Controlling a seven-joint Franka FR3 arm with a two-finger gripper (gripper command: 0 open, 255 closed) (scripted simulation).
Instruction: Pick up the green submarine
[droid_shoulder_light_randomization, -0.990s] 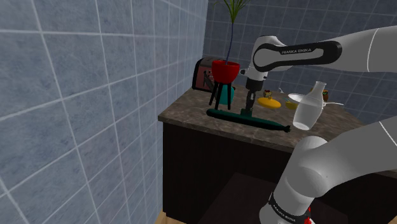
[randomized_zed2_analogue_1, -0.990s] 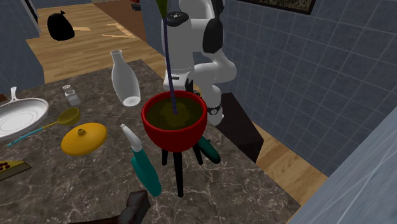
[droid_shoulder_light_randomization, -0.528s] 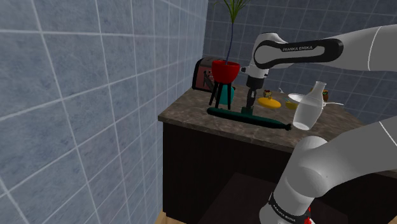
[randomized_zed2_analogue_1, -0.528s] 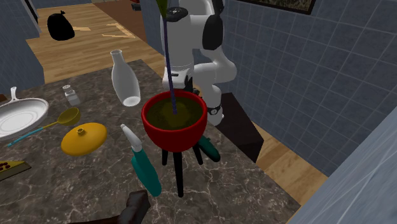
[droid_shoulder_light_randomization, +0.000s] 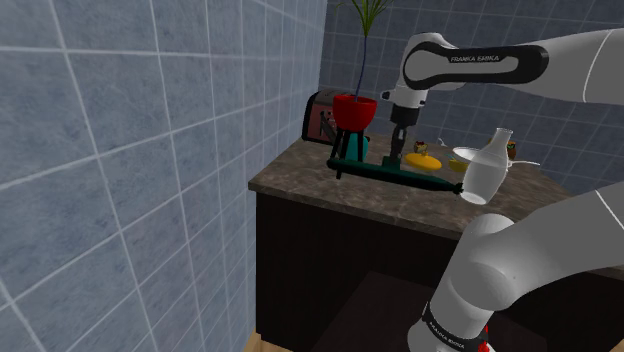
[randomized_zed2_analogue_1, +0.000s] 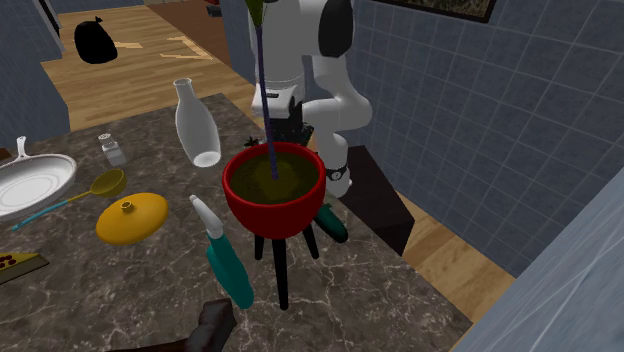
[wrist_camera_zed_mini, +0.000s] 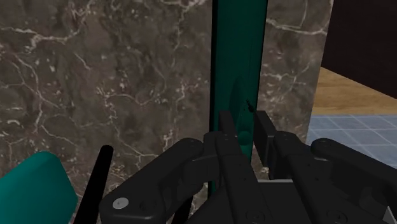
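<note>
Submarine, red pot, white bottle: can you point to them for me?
green submarine (wrist_camera_zed_mini: 238, 63), wrist view, middle of its long hull.
red pot (randomized_zed2_analogue_1: 275, 212), second exterior view, front wall.
white bottle (randomized_zed2_analogue_1: 198, 130), second exterior view, wide body.

In the shoulder view the submarine (droid_shoulder_light_randomization: 430, 181), clasped in the claw (droid_shoulder_light_randomization: 391, 160), hangs just above the worktop (droid_shoulder_light_randomization: 300, 170) before the potted plant on its legged stand (droid_shoulder_light_randomization: 354, 110). A toaster (droid_shoulder_light_randomization: 322, 115) stands behind the plant. In the second exterior view a spray bottle (randomized_zed2_analogue_1: 225, 258) lies left of the stand, a lid (randomized_zed2_analogue_1: 132, 217) further left, and a bottle (randomized_zed2_analogue_1: 197, 125) behind them.
</note>
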